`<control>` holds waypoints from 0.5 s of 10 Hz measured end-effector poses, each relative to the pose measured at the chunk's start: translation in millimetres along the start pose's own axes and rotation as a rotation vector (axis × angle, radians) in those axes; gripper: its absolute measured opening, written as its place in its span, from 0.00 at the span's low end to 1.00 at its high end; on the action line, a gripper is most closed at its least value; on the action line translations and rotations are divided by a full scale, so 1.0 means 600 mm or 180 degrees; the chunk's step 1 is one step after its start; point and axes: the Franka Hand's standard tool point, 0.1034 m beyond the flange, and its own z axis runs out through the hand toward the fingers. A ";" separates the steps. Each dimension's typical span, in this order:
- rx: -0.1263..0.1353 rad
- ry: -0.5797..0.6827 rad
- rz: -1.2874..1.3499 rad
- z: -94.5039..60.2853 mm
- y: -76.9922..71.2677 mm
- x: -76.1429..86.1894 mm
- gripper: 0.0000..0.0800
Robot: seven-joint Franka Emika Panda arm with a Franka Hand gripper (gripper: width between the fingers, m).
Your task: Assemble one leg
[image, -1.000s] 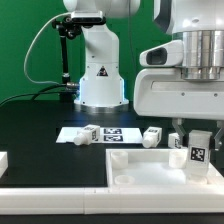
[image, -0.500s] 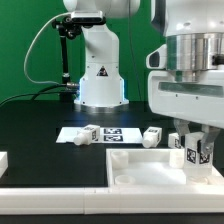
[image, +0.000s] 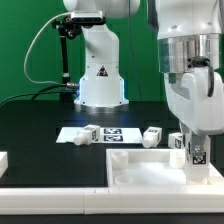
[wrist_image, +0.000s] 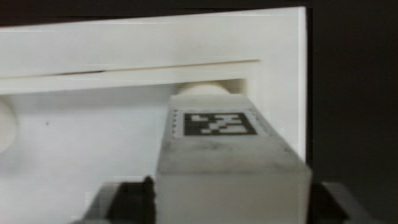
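My gripper (image: 196, 146) is shut on a leg (image: 197, 156), a small white oblong block with a black-and-white tag facing the camera. It holds the leg upright over the corner of the large white tray (image: 140, 168) at the exterior view's right. In the wrist view the leg (wrist_image: 228, 140) fills the middle between my dark fingers (wrist_image: 128, 200), its far end close to a round hole in the corner of the tray (wrist_image: 107, 60). Whether the leg touches the tray is hidden.
Three more legs lie behind the tray: one (image: 88, 133) on the marker board (image: 112, 134), one (image: 152, 136) beside it, one (image: 176, 142) just behind my gripper. A white part (image: 3, 160) sits at the exterior view's left edge. The robot base (image: 99, 75) stands at the back.
The wrist has turned. The held leg has stayed over the tray corner, sinking slightly.
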 end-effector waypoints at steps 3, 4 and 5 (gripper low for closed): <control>-0.0105 -0.0129 -0.1720 0.001 -0.002 -0.010 0.74; -0.0073 -0.0129 -0.1867 0.000 0.000 -0.017 0.80; -0.0071 -0.0126 -0.2112 0.001 0.000 -0.013 0.81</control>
